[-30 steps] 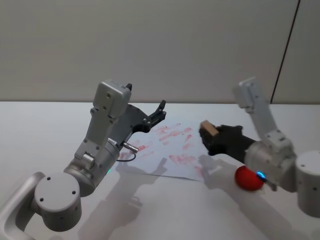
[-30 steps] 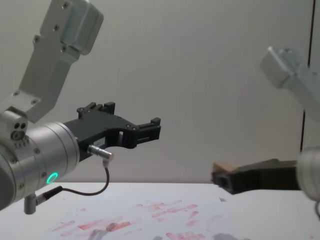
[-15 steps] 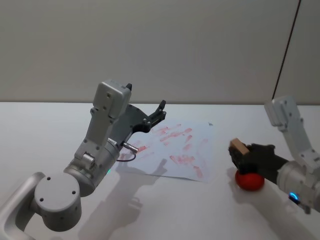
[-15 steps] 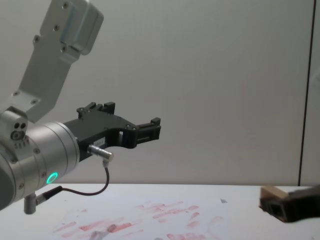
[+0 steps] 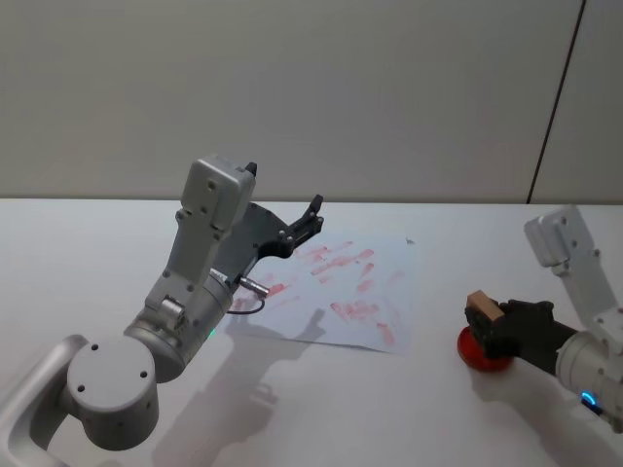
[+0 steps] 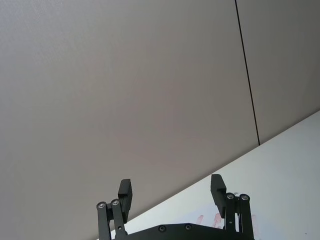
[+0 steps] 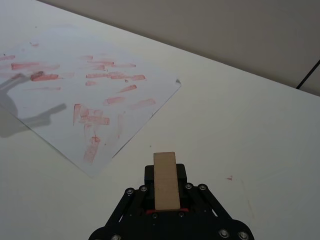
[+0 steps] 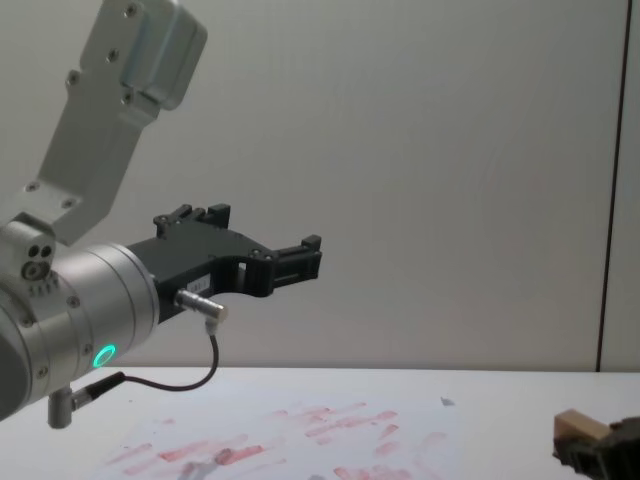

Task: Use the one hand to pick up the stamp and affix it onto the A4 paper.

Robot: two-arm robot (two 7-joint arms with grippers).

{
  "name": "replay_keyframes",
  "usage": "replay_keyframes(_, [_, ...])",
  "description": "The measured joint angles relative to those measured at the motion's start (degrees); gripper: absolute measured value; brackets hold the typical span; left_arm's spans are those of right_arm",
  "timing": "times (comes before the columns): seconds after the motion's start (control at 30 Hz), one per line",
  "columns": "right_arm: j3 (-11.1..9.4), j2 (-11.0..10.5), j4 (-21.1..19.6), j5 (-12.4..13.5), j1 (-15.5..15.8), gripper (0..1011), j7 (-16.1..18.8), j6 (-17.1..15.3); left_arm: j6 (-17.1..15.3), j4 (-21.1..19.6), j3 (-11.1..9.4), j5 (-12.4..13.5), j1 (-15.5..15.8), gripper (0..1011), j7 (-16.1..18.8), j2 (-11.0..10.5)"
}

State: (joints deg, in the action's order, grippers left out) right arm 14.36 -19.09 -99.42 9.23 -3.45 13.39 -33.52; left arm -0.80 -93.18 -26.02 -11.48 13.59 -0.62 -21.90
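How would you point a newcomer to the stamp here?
Start at the white A4 paper smeared with red prints, then look toward the robot's right. The right gripper holds the stamp over a red round pad; it is a plain tan wooden block.

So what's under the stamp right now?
The stamp, held in the right gripper, sits over a red round pad on the table, right of the A4 paper. The gripper hides whether stamp and pad touch. The left gripper hangs open, raised above the paper.
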Motion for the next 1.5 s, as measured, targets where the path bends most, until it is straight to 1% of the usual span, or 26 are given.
replay_keyframes(0.4, [0.5,0.0,1.7,-1.7,-0.3,220,1.0,-0.7,0.0,0.0,0.0,0.0,0.0,1002,0.0,0.0])
replay_keyframes(0.67, [0.5,-0.2,2.1,-2.2,0.1,220,1.0,-1.1,0.0,0.0,0.0,0.0,0.0,1002,0.0,0.0])
replay_keyframes(0.73, [0.5,-0.3,2.2,-2.3,0.2,233,1.0,-1.1,0.0,0.0,0.0,0.0,0.0,1002,0.0,0.0])
replay_keyframes(0.83, [0.5,-0.3,2.2,-2.3,0.3,345,1.0,-1.2,0.0,0.0,0.0,0.0,0.0,1002,0.0,0.0])
replay_keyframes(0.9, [0.5,-0.4,2.3,-2.4,0.3,386,1.0,-1.3,0.0,0.0,0.0,0.0,0.0,1002,0.0,0.0])
replay_keyframes(0.93, [0.5,-0.4,2.3,-2.4,0.4,446,1.0,-1.3,0.0,0.0,0.0,0.0,0.0,1002,0.0,0.0])
replay_keyframes(0.97, [0.5,-0.4,2.3,-2.5,0.4,446,1.0,-1.3,0.0,0.0,0.0,0.0,0.0,1003,0.0,0.0])
replay_keyframes(1.07, [0.5,-0.4,2.4,-2.5,0.4,566,1.0,-1.4,0.0,0.0,0.0,0.0,0.0,1003,0.0,0.0])
replay_keyframes(1.13, [0.5,-0.4,2.4,-2.5,0.4,609,1.0,-1.4,0.0,0.0,0.0,0.0,0.0,1002,0.0,0.0])
replay_keyframes(1.3, [0.5,-0.5,2.4,-2.6,0.5,784,1.0,-1.4,0.0,0.0,0.0,0.0,0.0,1003,0.0,0.0])
replay_keyframes(1.33, [0.5,-0.5,2.4,-2.6,0.5,802,1.0,-1.4,0.0,0.0,0.0,0.0,0.0,1002,0.0,0.0])
replay_keyframes(1.37, [0.5,-0.5,2.4,-2.6,0.5,857,1.0,-1.5,0.0,0.0,0.0,0.0,0.0,1003,0.0,0.0])
replay_keyframes(1.43, [0.5,-0.5,2.5,-2.6,0.5,892,1.0,-1.5,0.0,0.0,0.0,0.0,0.0,1002,0.0,0.0])
replay_keyframes(1.47, [0.5,-0.5,2.5,-2.6,0.5,939,1.0,-1.5,0.0,0.0,0.0,0.0,0.0,1002,0.0,0.0])
replay_keyframes(1.5, [0.5,-0.5,2.5,-2.6,0.5,939,1.0,-1.5,0.0,0.0,0.0,0.0,0.0,1003,0.0,0.0])
